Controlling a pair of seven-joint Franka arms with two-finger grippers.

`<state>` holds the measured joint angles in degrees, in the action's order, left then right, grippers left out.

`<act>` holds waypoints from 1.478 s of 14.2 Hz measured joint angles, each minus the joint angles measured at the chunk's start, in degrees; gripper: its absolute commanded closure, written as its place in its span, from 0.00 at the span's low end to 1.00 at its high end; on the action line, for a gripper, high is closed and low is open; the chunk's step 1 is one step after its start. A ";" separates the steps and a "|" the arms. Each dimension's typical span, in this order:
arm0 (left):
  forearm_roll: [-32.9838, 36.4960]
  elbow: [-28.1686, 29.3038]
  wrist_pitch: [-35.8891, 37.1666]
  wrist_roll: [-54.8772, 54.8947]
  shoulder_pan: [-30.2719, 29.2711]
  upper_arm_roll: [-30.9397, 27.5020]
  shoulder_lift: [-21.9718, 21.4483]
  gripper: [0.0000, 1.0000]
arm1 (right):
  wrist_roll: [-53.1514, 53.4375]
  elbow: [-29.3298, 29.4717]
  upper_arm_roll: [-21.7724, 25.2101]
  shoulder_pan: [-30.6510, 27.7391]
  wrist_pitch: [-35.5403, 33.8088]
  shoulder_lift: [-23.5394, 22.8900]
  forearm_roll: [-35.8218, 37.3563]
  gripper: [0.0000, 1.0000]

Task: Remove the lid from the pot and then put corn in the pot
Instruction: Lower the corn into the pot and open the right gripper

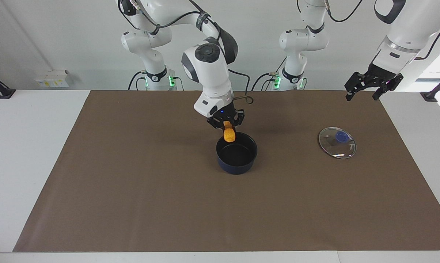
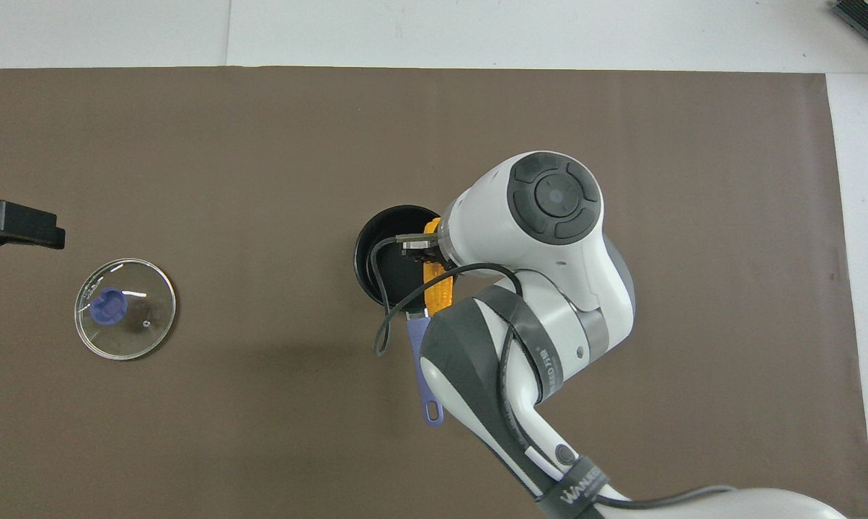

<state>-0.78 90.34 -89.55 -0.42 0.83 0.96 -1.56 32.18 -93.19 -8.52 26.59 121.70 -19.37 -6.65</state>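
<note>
Currently catalogued, table contents and my two tools. Item one: my right tool point(image 1: 226, 125), raised over the pot's rim on the right side in the overhead view, fingers clamped tight on the middle of the corn point(image 1: 229, 136); the cob is held roughly level, above the rim, not touching the pot as far as the facing view shows. Item two: the pot point(image 1: 236, 153), dark blue with a black inside, uncovered, standing on the brown mat point(image 1: 132, 201) about mid-table; nothing lies in it. Its blue handle point(image 2: 423, 367) points toward the robots and is largely covered by my right arm in the overhead view. Item three: the lid point(image 1: 337, 142), clear glass with a metal rim and blue knob, lying flat on the mat with the knob up, well apart from the pot, toward my left arm's end of the table. Item four: my left tool point(image 1: 366, 84), waiting in the air over the mat's edge near the lid, fingers spread wide, holding nothing.
</note>
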 measured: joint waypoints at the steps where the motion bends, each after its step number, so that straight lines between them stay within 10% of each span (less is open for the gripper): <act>1: 0.00 0.00 0.00 0.43 0.03 0.00 0.08 0.00 | 0.13 0.00 0.01 0.45 1.44 -1.44 0.25 1.00; 15: 0.00 -0.01 -0.03 3.64 0.11 0.00 0.22 0.00 | -0.15 2.07 0.15 0.95 7.07 -8.67 5.84 1.00; 18: 0.00 -0.01 -0.03 3.64 0.12 0.00 0.24 0.00 | -0.41 2.14 0.17 0.92 8.81 -9.87 5.85 0.72; 21: 0.00 -0.01 -0.03 3.66 0.12 0.00 0.24 0.00 | -2.81 2.18 0.24 0.67 9.18 -10.51 5.81 0.22</act>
<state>-0.78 90.34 -89.58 3.24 0.95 0.95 -1.33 29.36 -91.01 -8.27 27.26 130.88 -29.89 -0.84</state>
